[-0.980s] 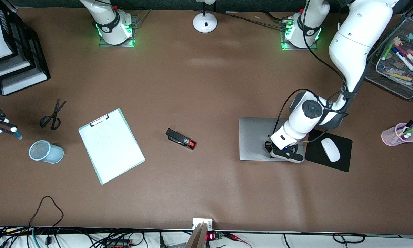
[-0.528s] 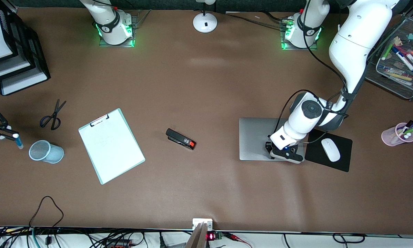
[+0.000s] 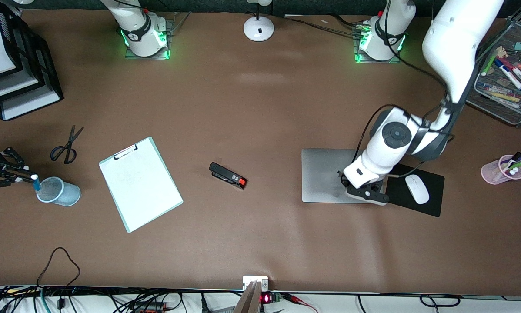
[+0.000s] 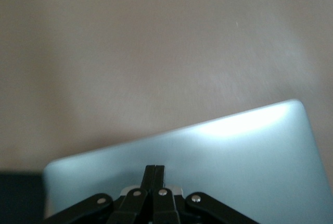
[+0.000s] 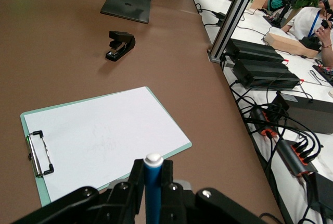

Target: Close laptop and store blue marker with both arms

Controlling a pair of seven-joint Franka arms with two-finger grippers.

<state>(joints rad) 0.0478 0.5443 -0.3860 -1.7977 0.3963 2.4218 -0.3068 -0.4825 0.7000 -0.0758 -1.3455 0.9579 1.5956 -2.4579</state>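
Silver-grey, the laptop (image 3: 330,175) lies shut at the left arm's end of the table, the left gripper (image 3: 365,193) over its lid with fingers pressed together and empty. The right gripper (image 3: 1,171) clamps the blue marker (image 3: 35,181) upright over the mesh cup (image 3: 58,191), which stands mouth up. Released here, the marker could strike the rim and roll away.

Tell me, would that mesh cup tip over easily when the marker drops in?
Possibly. The mesh cup looks light and see-through, so a nudge might shift it. The right gripper, shut on the blue marker, holds it over the rim; a slim marker probably weighs too little to topple it, though an off-centre knock could.
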